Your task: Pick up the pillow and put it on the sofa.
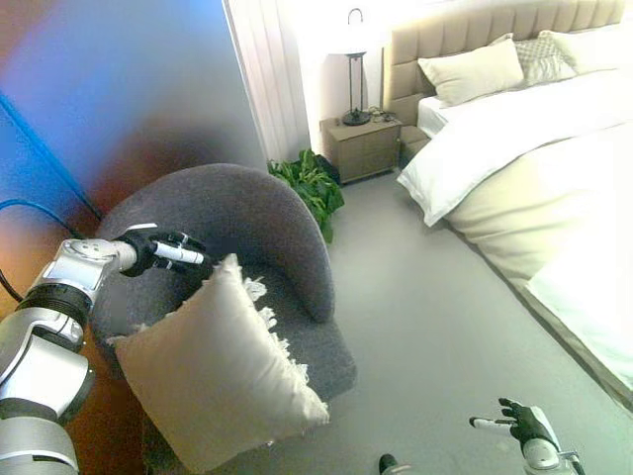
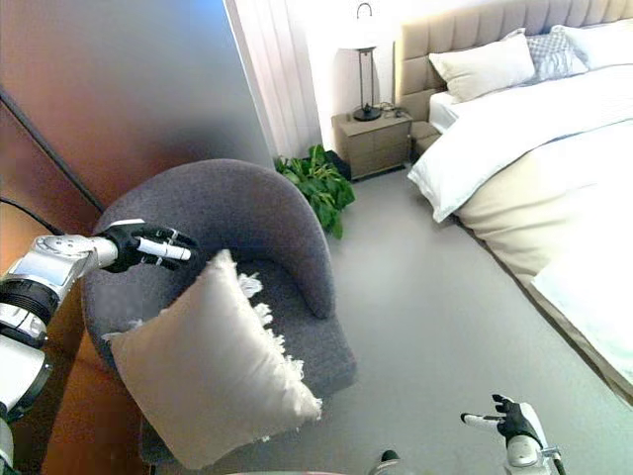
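A cream fringed pillow [image 1: 213, 371] leans upright on the seat of a grey round armchair [image 1: 267, 223], its top corner near the chair's back. My left hand [image 1: 166, 251] hovers just left of that top corner, fingers straight, apparently apart from the pillow. My right hand [image 1: 519, 423] hangs low at the bottom right over the floor, fingers relaxed and holding nothing.
A leafy green plant [image 1: 312, 186] stands behind the chair. Beyond it are a nightstand [image 1: 362, 146] with a lamp [image 1: 353, 69] and a large bed [image 1: 534, 148] with white bedding and pillows on the right. Grey carpet [image 1: 425, 317] lies between chair and bed.
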Controlling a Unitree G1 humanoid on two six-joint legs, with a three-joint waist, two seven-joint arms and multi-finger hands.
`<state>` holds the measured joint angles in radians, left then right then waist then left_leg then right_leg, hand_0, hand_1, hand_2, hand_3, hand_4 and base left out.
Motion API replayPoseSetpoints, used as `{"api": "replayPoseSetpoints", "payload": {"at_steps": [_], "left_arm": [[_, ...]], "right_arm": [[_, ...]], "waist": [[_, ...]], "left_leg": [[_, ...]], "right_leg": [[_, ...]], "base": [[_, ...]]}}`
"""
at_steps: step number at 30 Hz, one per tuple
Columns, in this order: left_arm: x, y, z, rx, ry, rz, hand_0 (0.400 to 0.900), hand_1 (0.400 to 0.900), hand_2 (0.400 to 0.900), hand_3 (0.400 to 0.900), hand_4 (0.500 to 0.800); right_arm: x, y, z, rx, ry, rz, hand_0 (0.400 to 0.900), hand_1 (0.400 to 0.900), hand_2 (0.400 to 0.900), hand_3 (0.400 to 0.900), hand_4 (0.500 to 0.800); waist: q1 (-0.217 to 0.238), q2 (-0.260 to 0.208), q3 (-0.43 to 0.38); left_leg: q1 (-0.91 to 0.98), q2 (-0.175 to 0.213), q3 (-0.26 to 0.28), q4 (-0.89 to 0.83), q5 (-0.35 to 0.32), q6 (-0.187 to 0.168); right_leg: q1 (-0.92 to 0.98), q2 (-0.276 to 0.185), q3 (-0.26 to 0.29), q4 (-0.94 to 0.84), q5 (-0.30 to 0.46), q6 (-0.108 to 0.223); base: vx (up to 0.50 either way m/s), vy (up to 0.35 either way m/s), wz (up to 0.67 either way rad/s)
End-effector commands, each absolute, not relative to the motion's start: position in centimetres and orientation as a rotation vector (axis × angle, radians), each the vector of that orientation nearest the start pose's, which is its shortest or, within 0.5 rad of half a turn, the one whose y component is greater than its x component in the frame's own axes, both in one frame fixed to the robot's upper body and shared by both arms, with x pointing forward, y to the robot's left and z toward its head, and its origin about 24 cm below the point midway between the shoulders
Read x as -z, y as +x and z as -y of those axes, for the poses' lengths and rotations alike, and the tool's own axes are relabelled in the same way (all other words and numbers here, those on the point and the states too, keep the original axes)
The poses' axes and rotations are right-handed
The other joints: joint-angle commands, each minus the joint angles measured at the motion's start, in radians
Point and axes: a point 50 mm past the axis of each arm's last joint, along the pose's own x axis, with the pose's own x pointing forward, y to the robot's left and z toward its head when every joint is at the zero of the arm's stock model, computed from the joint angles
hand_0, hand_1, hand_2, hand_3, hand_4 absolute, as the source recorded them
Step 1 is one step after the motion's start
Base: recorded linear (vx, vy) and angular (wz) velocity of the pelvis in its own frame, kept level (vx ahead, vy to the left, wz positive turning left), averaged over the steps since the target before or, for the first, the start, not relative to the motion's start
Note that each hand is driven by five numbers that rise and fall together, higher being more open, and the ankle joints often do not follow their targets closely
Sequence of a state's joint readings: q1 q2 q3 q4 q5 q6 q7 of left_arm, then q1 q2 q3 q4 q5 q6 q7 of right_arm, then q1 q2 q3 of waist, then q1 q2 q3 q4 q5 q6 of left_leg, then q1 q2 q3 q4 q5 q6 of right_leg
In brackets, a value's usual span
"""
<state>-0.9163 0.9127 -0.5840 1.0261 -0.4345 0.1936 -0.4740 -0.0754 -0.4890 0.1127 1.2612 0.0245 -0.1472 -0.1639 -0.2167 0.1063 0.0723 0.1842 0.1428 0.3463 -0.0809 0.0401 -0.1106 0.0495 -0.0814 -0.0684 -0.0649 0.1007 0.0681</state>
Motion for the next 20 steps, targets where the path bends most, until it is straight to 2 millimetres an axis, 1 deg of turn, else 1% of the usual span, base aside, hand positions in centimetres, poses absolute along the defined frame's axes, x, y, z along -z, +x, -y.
{"api": "replayPoseSetpoints", "payload": {"at_steps": [1, 3, 8, 12, 13, 14, 16, 18, 20], "left_arm": [[-23.6, 36.9, -34.5, -0.063, 0.398, -0.143, 0.9, 0.9, 0.9, 0.9, 0.8], [-24.0, 36.9, -34.5, -0.059, 0.368, -0.111, 0.9, 0.9, 0.9, 0.9, 0.8], [-25.6, 37.0, -33.5, -0.044, 0.195, 0.044, 0.9, 0.9, 0.9, 0.9, 0.8], [-25.6, 36.6, -32.9, 0.007, 0.054, 0.131, 0.9, 0.9, 0.9, 0.9, 0.8], [-25.1, 36.3, -32.9, 0.025, 0.025, 0.145, 0.9, 0.9, 0.9, 0.9, 0.8], [-24.5, 36.1, -33.0, 0.026, -0.002, 0.147, 0.9, 0.9, 0.9, 0.9, 0.8], [-23.0, 35.3, -33.7, 0.018, -0.046, 0.155, 0.9, 0.9, 0.9, 0.9, 0.8], [-22.1, 34.8, -34.3, -0.012, -0.089, 0.145, 0.9, 0.9, 0.9, 0.9, 0.8], [-20.2, 34.2, -34.5, -0.024, -0.076, 0.142, 0.9, 0.9, 0.9, 0.9, 0.8]], "right_arm": [[8.9, 15.2, 35.1, 0.318, -0.664, -0.891, 0.9, 0.9, 0.9, 0.9, 0.8], [8.9, 15.0, 35.2, 0.31, -0.667, -0.898, 0.9, 0.9, 0.9, 0.9, 0.8], [8.9, 15.1, 35.2, 0.313, -0.657, -0.897, 0.9, 0.9, 0.9, 0.9, 0.8], [9.1, 15.0, 34.9, 0.312, -0.641, -0.894, 0.9, 0.9, 0.9, 0.9, 0.8], [9.3, 15.1, 34.6, 0.319, -0.628, -0.894, 0.9, 0.9, 0.9, 0.9, 0.8], [9.4, 15.0, 34.5, 0.319, -0.627, -0.895, 0.9, 0.9, 0.9, 0.9, 0.8], [9.6, 14.8, 34.2, 0.331, -0.611, -0.897, 0.9, 0.9, 0.9, 0.9, 0.8], [9.7, 14.7, 34.2, 0.327, -0.613, -0.9, 0.9, 0.9, 0.9, 0.9, 0.8], [10.0, 14.4, 33.9, 0.343, -0.601, -0.91, 0.9, 0.9, 0.9, 0.9, 0.8]], "waist": [[0.006, -0.012, -0.074], [0.011, -0.013, -0.077], [0.037, -0.018, -0.08], [0.07, -0.027, -0.082], [0.086, -0.032, -0.079], [0.092, -0.032, -0.079], [0.116, -0.038, -0.073], [0.123, -0.038, -0.072], [0.138, -0.044, -0.069]], "left_leg": [[-0.025, -0.017, -0.02, 0.067, -0.083, 0.036], [-0.024, -0.016, -0.023, 0.065, -0.082, 0.036], [-0.028, -0.013, -0.043, 0.062, -0.079, 0.034], [-0.032, -0.01, -0.065, 0.056, -0.076, 0.031], [-0.035, -0.008, -0.075, 0.055, -0.075, 0.03], [-0.036, -0.007, -0.081, 0.054, -0.074, 0.029], [-0.041, -0.006, -0.098, 0.05, -0.071, 0.029], [-0.042, -0.006, -0.106, 0.048, -0.069, 0.029], [-0.043, -0.007, -0.117, 0.045, -0.068, 0.029]], "right_leg": [[0.01, -0.016, -0.067, 0.042, -0.104, 0.063], [0.014, -0.015, -0.071, 0.043, -0.108, 0.062], [0.024, -0.012, -0.086, 0.046, -0.119, 0.056], [0.035, -0.014, -0.105, 0.044, -0.124, 0.054], [0.037, -0.015, -0.113, 0.045, -0.126, 0.053], [0.038, -0.015, -0.117, 0.046, -0.127, 0.052], [0.044, -0.017, -0.129, 0.045, -0.129, 0.049], [0.047, -0.016, -0.134, 0.044, -0.13, 0.048], [0.054, -0.018, -0.146, 0.043, -0.132, 0.047]], "base": [[0.01, 0.008, 0.03], [0.0, 0.005, 0.08], [-0.01, 0.003, 0.17], [-0.02, -0.013, 0.18], [-0.04, -0.02, 0.17], [-0.05, -0.015, 0.18], [-0.05, -0.002, 0.18], [-0.03, 0.021, 0.15], [-0.02, 0.006, 0.16]]}}
